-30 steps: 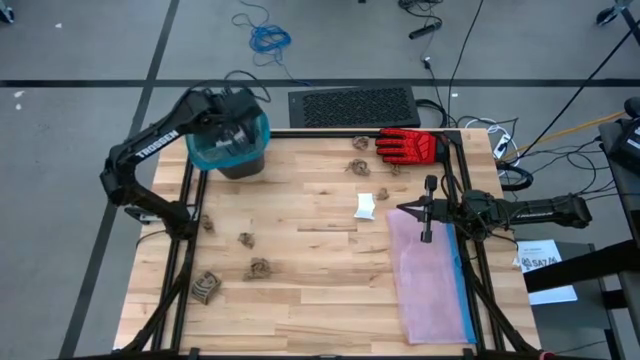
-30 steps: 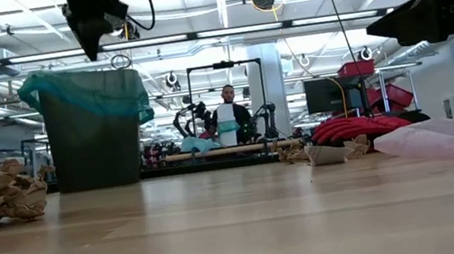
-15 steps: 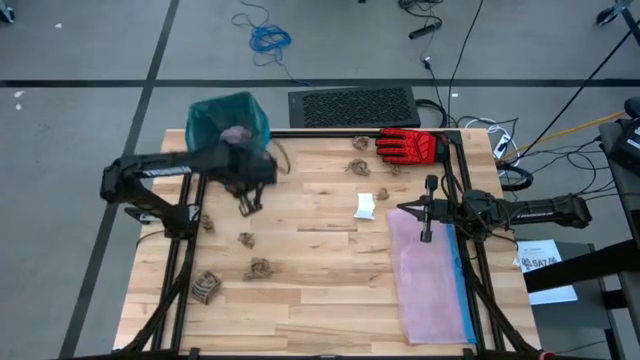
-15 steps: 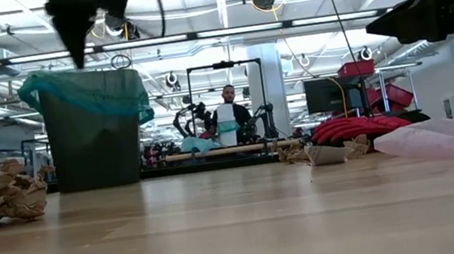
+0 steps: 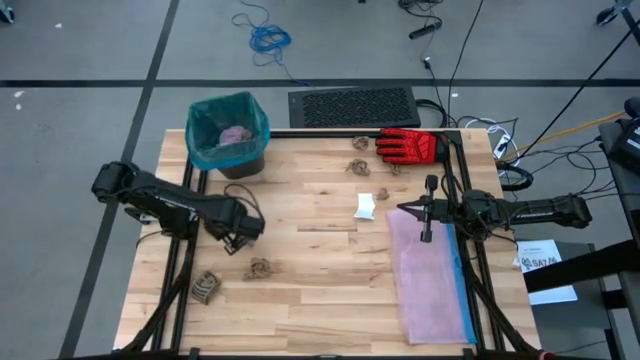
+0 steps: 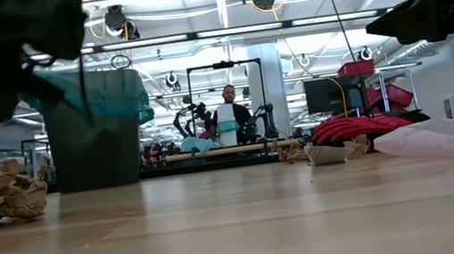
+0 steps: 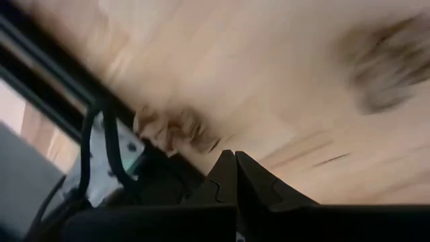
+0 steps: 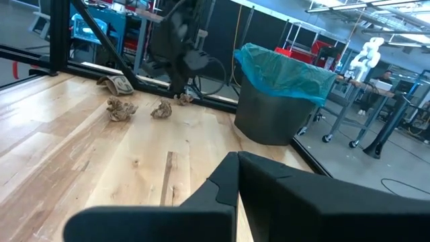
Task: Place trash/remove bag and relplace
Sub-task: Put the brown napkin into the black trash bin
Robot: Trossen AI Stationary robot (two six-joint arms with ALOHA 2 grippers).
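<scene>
**Left gripper low over the wooden table, fingers closed and empty**

My left gripper [image 5: 237, 240] hangs just above the table [image 5: 320, 290], near its left rail, with both fingers [image 7: 225, 176] pressed together; the left wrist view shows nothing between them. Off to one side of my fingertips lies one small brown paper wad [image 8: 160, 109], apart from them. A second brown wad [image 5: 259, 268] sits just beside my gripper toward the near edge. A ribbed brown scrap [image 5: 205, 287] lies a little farther that way, against the left rail. Another brown wad [image 5: 207, 224] rests close behind my gripper, by the rail and partly under my arm.

Farther out, beyond my gripper toward the far left corner, stands the dark bin [image 5: 238, 165], lined with the teal bag [image 5: 200, 125], whose rim folds over the bin's edge. A purple crumple [image 5: 235, 134] lies inside it.

Across the table from my gripper, toward the right side, a white piece [image 5: 366, 205] lies flat on the wood. Past it, two more brown wads [image 5: 357, 166] sit near the far edge, beside a red-and-black glove [image 5: 407, 146].

My right gripper [image 5: 404, 210] waits well apart, fingers closed with nothing in them, above the far end of a pale pink bag [image 5: 430, 275] spread along the right side.
</scene>
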